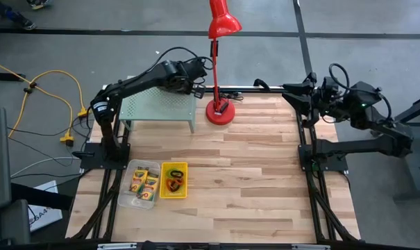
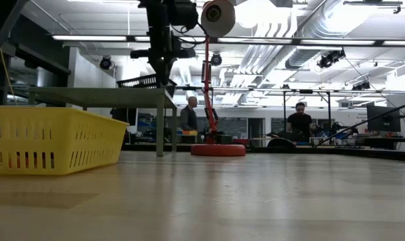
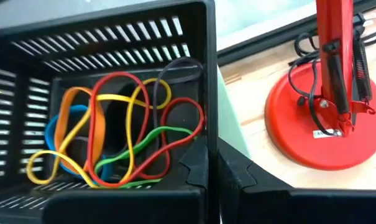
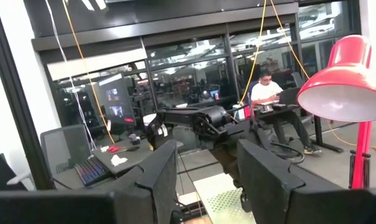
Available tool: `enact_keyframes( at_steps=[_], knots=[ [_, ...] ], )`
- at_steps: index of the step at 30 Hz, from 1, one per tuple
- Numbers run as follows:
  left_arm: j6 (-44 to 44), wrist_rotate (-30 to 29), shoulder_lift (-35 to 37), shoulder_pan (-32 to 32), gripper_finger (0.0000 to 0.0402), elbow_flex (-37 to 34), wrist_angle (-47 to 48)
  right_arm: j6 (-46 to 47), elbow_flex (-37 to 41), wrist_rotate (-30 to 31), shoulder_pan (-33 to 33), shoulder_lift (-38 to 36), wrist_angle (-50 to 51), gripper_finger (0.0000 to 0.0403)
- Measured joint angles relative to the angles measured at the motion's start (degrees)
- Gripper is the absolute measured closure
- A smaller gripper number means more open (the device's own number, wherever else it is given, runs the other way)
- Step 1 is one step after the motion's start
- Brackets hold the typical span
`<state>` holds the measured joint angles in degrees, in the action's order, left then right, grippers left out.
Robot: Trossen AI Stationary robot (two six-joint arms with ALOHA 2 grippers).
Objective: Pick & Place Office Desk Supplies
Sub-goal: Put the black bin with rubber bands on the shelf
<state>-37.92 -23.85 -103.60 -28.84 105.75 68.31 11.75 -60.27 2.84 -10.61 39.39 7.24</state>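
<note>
The left tool [image 3: 214, 180] is clamped on the rim of the black-mesh bin [image 3: 100, 74] of coloured loops [image 3: 122, 134] above the rack [image 1: 157, 107]; next, lower it squarely. Right tool [image 4: 206, 180] waits, fingers apart.

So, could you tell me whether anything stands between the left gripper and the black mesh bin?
Nothing visible does: the left gripper is shut on the wall of the black mesh bin, over the light-green rack.

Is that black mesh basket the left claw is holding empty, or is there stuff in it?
Not empty. The black mesh bin holds a tangle of coloured rubber bands, seen from the left claw's own camera.
</note>
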Motion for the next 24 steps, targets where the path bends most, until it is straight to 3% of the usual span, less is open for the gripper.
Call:
enact_keyframes(
  at_steps=[11, 24],
  knots=[
    [-1.2, 2.7, -0.2, -0.3, 0.0397, 0.0, -1.6, 0.0, 0.0, 0.0, 0.0, 3.3, 0.0, 0.0247],
    [0.0, 3.6, -0.2, -0.3, 0.0339, 0.0, -1.7, 0.0, 0.0, 0.0, 0.0, 11.0, -0.1, 0.0247]
  ],
)
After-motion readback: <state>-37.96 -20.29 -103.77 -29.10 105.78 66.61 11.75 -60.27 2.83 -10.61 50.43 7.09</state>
